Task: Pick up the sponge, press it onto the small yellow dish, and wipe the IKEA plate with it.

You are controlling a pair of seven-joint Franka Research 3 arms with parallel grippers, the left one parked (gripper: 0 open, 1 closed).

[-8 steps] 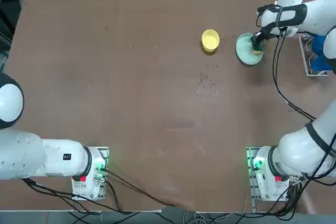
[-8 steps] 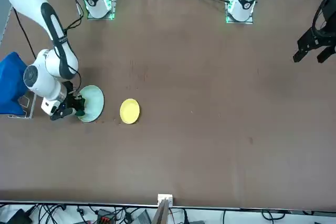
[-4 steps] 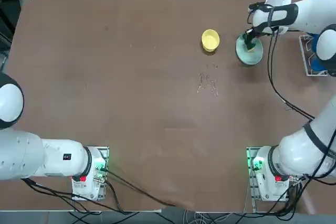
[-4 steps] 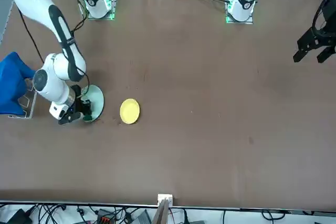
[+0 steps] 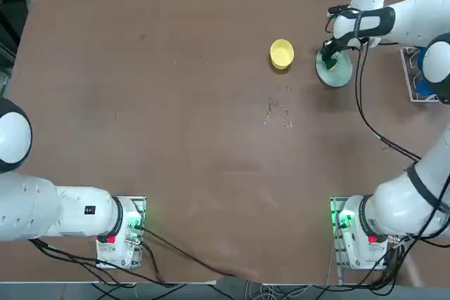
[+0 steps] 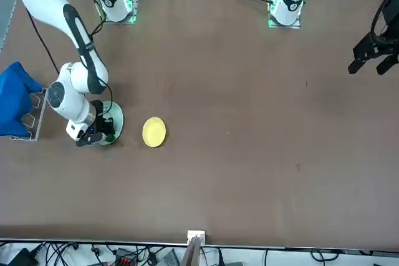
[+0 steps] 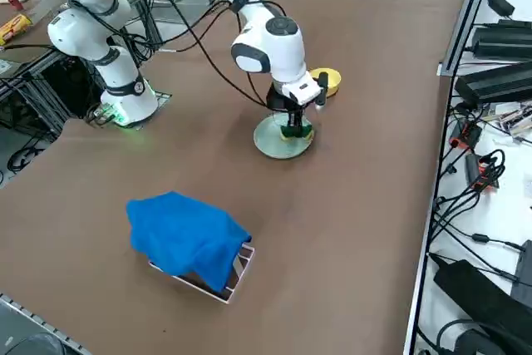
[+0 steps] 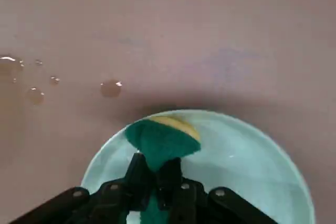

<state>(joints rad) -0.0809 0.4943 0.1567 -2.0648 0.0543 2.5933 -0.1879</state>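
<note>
My right gripper (image 8: 157,174) is shut on the sponge (image 8: 160,142), whose green top and yellow foam stick out past the fingertips. The sponge presses down on the pale green IKEA plate (image 8: 252,166) near its rim. From overhead, the gripper (image 5: 328,57) stands over the plate's (image 5: 339,74) far left part, on the side nearest the small yellow dish (image 5: 281,53). The dish sits apart from the plate, with bare table between them. From the side, the sponge (image 7: 293,130) touches the plate (image 7: 270,143) under the gripper (image 7: 293,120), and the yellow dish (image 7: 328,79) lies just beyond.
A blue cloth (image 7: 187,234) lies over a small rack at the table's right edge (image 5: 424,75). Water drops (image 8: 110,88) dot the table beside the plate. Faint marks (image 5: 279,110) show on the brown table nearer the arms' bases.
The right gripper has slid the sponge across the plate, from its right side to its far left part near the yellow dish. The plate and dish have not moved.
</note>
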